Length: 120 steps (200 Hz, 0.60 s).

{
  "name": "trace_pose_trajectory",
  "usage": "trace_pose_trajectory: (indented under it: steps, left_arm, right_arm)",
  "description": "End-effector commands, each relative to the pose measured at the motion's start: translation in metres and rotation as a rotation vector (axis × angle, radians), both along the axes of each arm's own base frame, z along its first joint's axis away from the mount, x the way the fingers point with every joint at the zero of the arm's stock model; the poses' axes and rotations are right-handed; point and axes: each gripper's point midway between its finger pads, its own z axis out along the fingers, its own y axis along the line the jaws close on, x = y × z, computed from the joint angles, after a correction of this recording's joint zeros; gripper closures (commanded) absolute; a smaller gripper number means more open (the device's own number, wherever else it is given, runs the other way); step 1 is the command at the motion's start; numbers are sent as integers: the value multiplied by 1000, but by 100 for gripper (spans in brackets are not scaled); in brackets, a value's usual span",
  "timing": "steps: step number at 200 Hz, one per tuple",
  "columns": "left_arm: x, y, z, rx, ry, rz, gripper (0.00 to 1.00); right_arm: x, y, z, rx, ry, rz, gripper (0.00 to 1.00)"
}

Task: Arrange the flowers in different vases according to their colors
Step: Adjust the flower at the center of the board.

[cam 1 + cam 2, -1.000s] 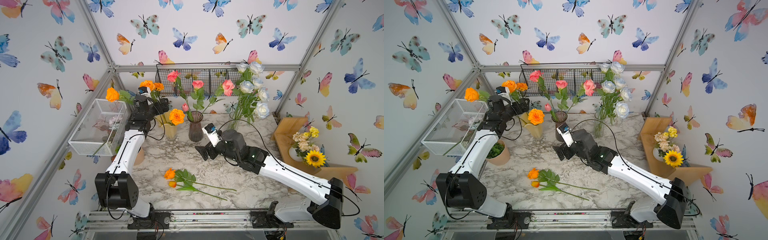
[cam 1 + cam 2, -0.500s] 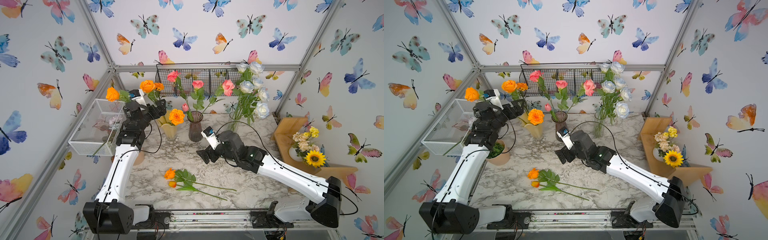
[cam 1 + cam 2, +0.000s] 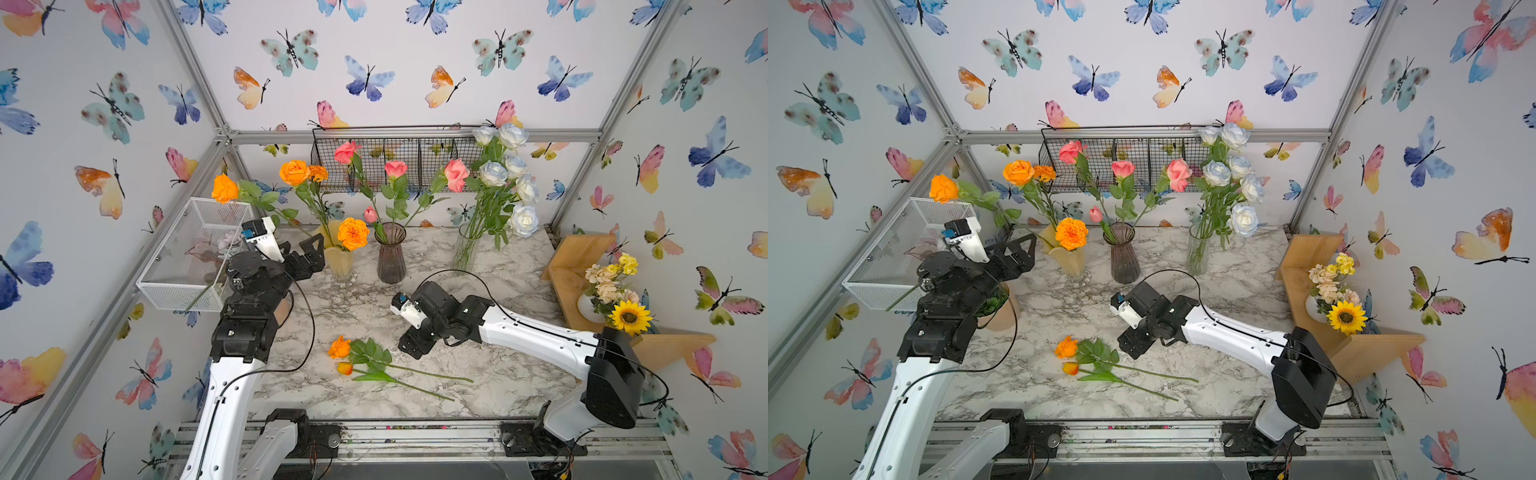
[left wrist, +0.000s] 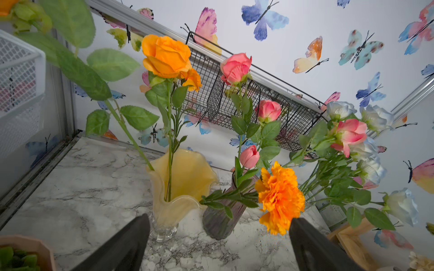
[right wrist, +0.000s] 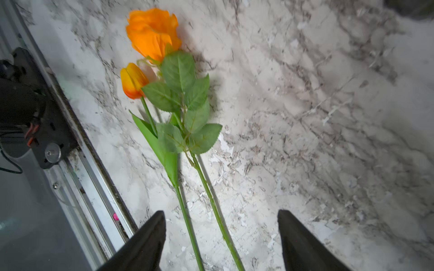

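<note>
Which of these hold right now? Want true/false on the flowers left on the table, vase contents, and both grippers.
1. An orange rose and an orange tulip lie on the marble table. True.
2. The purple vase holds white-blue roses. False: it holds pink flowers; the white-blue roses stand in the clear vase.
3. The left gripper is open and holds nothing. True.
4. The right gripper is shut on the tulip's stem. False: its jaws stand apart, both stems show between them in the wrist view, and nothing is gripped.
5. The yellow vase holds orange flowers. True.
</note>
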Motion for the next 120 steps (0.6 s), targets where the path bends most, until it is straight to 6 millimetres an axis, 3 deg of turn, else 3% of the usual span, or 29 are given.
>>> trace_pose_trajectory:
  steps: [1, 33, 47, 120]
  left_arm:
    - [-12, 6, -25, 41, 80, 29, 1]
    - [-25, 8, -47, 67, 132, 36, 1]
    - [-29, 11, -58, 81, 160, 56, 1]
    - [-48, 18, -87, 145, 213, 87, 1]
  right_arm:
    - [-9, -10, -25, -109, -5, 29, 25]
    - [-17, 1, -44, -176, -86, 77, 12]
    - [-19, 7, -50, -171, -107, 91, 1]
    - [-28, 37, -83, -254, -222, 157, 1]
